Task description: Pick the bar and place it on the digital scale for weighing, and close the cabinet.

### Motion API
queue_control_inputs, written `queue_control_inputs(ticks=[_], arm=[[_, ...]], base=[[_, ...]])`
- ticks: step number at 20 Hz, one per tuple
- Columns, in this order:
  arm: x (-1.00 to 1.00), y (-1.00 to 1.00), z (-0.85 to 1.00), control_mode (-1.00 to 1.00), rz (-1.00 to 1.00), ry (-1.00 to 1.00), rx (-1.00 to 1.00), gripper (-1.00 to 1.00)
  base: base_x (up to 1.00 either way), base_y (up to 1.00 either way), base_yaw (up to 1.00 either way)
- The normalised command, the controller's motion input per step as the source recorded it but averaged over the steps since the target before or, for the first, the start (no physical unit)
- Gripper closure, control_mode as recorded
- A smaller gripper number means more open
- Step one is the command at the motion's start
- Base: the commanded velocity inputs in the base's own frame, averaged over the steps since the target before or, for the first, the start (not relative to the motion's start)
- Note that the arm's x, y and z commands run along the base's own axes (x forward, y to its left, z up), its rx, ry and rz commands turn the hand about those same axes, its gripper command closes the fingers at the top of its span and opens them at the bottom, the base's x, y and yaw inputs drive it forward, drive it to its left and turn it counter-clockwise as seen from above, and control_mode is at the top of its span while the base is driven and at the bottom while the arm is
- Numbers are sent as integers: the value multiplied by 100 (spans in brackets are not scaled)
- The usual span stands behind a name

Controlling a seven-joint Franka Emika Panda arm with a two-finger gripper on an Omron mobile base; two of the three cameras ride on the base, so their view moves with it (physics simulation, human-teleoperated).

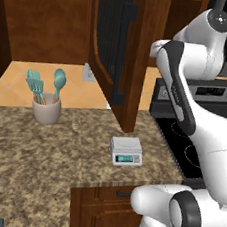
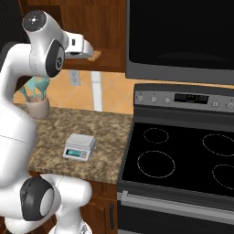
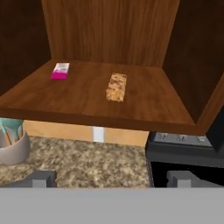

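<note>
Pincer (image 3: 111, 177) gapes below shelf-lying bar (image 3: 116, 87), long axis pointing away.

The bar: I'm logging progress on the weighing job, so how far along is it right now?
Nothing looks done yet. The bar lies on the cabinet shelf, beside a pink packet. In hand: the open gripper faces the shelf, short of the bar and holding nothing. Left: grasp the bar, set it on the bare digital scale, then shut the cabinet door, which stands open.
</note>
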Motion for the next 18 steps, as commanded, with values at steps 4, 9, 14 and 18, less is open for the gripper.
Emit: queue_control_inputs(ticks=[4, 9, 14, 18], arm=[[57, 0, 0, -100, 0, 0, 0, -100], [48, 0, 3, -100, 0, 0, 0, -100], [40, 0, 21, -100, 2, 0, 7, -100], [52, 0, 17, -100, 0, 0, 8, -100]], base=[[0, 0, 0], [0, 0, 0], [0, 0, 0], [0, 0, 0]])
